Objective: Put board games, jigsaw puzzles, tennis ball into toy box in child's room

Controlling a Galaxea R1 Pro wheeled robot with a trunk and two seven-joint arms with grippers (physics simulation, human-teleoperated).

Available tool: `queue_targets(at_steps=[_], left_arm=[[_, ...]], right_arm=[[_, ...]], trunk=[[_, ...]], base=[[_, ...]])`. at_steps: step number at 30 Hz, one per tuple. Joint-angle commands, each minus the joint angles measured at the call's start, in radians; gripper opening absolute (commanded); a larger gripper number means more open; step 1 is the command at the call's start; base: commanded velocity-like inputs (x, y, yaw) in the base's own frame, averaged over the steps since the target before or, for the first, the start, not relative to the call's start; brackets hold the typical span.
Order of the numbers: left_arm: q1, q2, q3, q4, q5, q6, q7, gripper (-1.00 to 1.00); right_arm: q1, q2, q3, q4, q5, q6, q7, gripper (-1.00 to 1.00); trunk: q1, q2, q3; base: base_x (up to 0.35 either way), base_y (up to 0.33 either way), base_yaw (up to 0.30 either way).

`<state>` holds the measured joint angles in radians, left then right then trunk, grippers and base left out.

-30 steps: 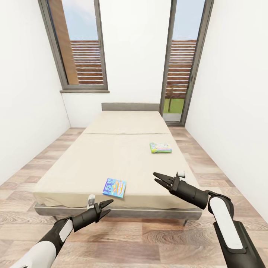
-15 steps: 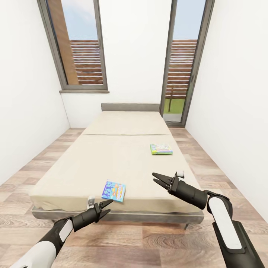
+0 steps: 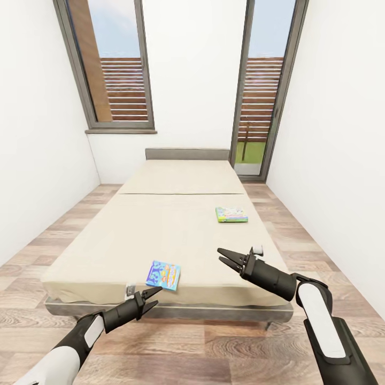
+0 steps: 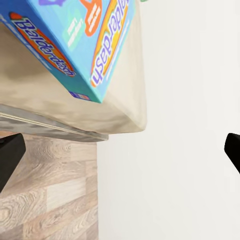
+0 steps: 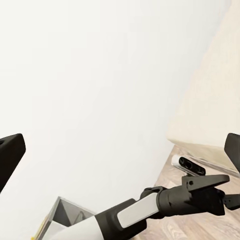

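On the beige bed, a blue board game lies at the foot edge. Being light, stiff and flat, it is best pinched across its overhanging edge. Both the left tool and right tool are held released and empty.

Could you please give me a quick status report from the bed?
Left gripper and right gripper both open, empty. Blue board game near bed's foot edge, green one farther up. Nothing in the way.

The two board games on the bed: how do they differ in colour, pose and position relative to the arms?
The blue board game lies near the bed's foot edge, turned askew, just ahead of the open left gripper. The green and white board game lies farther up the mattress toward its right side, nearly square to it, beyond the open right gripper. Both are small flat boxes lying flat, neither held.
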<state>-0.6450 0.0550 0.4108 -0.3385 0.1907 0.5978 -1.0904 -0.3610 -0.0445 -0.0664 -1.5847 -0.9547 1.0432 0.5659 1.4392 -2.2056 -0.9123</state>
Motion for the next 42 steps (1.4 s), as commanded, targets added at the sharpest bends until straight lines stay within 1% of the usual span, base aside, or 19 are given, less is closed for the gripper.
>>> queue_targets(at_steps=[1, 12, 18, 24, 30, 42], left_arm=[[0.0, 0.0, 0.002, 0.001, 0.003, 0.008, -0.002, 1.0], [0.001, 0.003, 0.003, 0.001, 0.004, 0.01, -0.006, 1.0], [0.001, 0.003, 0.003, 0.001, 0.004, 0.01, -0.006, 1.0], [0.001, 0.003, 0.005, 0.001, 0.004, 0.01, -0.006, 1.0], [0.001, 0.003, 0.005, 0.001, 0.004, 0.01, -0.006, 1.0], [0.001, 0.003, 0.004, 0.001, 0.004, 0.009, -0.013, 1.0]], right_arm=[[-0.001, 0.0, -0.001, 0.0, 0.007, 0.004, 0.008, 1.0], [0.0, 0.002, -0.001, 0.0, 0.009, 0.004, 0.008, 1.0], [0.0, 0.003, -0.001, 0.0, 0.013, 0.004, 0.008, 1.0], [0.0, 0.003, 0.0, 0.0, 0.015, 0.004, 0.007, 1.0], [0.0, 0.003, 0.0, 0.0, 0.016, 0.004, 0.006, 1.0], [0.0, 0.003, 0.001, 0.0, 0.017, 0.003, 0.006, 1.0]], trunk=[[0.0, 0.0, -0.001], [0.0, 0.0, -0.001], [0.023, -0.042, -0.02], [0.023, -0.042, -0.02], [0.046, -0.084, -0.038], [0.046, -0.084, -0.038]], base=[[0.0, 0.0, 0.0], [0.0, 0.0, 0.0], [0.0, 0.0, 0.0], [0.0, 0.0, 0.0], [0.0, 0.0, 0.0], [0.0, 0.0, 0.0]])
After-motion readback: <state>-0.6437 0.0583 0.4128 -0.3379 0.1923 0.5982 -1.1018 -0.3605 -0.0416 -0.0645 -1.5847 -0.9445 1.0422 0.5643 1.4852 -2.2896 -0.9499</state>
